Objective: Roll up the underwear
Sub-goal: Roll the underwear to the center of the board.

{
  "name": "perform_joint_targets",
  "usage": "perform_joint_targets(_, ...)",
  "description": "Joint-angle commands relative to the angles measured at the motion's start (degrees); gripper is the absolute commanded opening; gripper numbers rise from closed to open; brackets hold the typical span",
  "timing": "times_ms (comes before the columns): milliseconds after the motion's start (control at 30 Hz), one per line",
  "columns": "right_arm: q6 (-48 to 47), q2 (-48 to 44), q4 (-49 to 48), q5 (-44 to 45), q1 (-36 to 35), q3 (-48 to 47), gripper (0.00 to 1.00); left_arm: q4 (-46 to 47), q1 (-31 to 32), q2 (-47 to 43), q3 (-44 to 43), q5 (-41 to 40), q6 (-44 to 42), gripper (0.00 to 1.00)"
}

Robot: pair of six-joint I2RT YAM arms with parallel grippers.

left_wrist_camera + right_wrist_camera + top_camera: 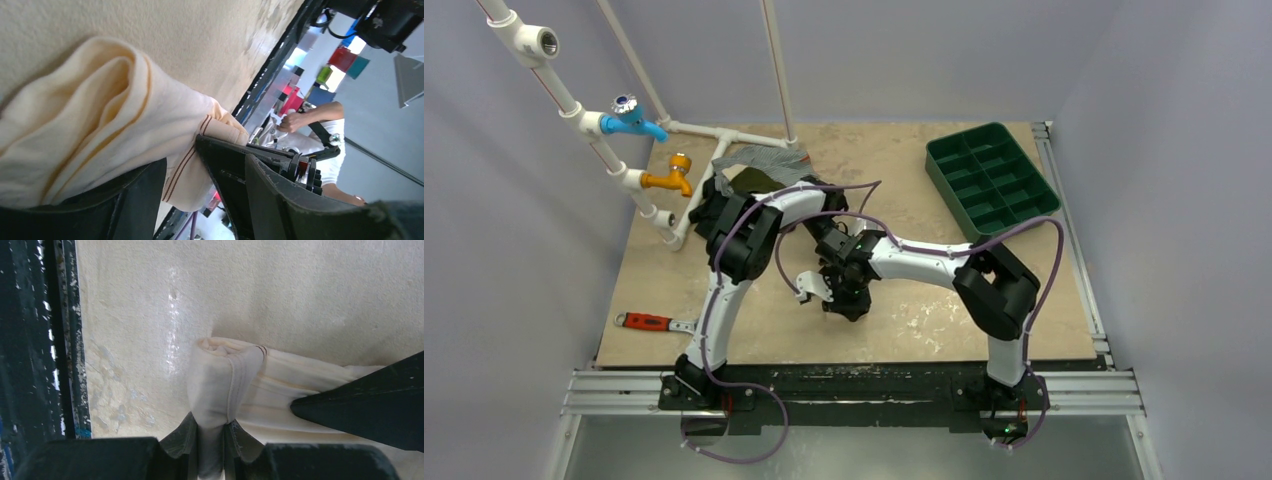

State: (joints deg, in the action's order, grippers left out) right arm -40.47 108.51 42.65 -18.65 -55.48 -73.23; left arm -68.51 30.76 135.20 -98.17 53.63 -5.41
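Note:
The underwear (225,380) is a pale beige-peach cloth with a brown-striped band, lying partly rolled on the tan tabletop near its front edge. My right gripper (210,427) is shut on the rolled end of it. My left gripper (182,165) is part open at the banded edge of the underwear (100,125), and one of its black fingers (350,410) shows in the right wrist view, resting on the cloth. In the top view both grippers meet at the table's middle, left (832,262) and right (846,305), and they hide the underwear.
A green compartment tray (989,180) stands at the back right. A grey striped garment (774,160) and an olive-green garment (749,180) lie at the back by white pipes with a blue tap (632,117) and an orange tap (669,178). A red-handled wrench (649,322) lies front left.

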Motion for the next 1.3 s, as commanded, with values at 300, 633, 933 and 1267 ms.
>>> perform_joint_targets(300,4.2,10.6,3.1,-11.2,2.1,0.7,0.0,4.0,-0.6,-5.4,2.5,-18.6,-5.8,0.6)
perform_joint_targets(633,4.0,14.7,3.8,-13.9,5.3,0.5,0.0,-0.7,-0.6,-8.3,0.8,-24.0,-10.4,0.66)
perform_joint_targets(933,5.9,16.3,2.8,-11.2,5.7,1.8,0.0,-3.1,-1.0,-8.9,-1.6,-26.4,-12.8,0.68)
perform_joint_targets(1267,7.8,19.4,3.2,-9.1,5.7,0.9,0.0,-4.4,-2.5,-9.3,-7.0,-30.0,-14.1,0.69)
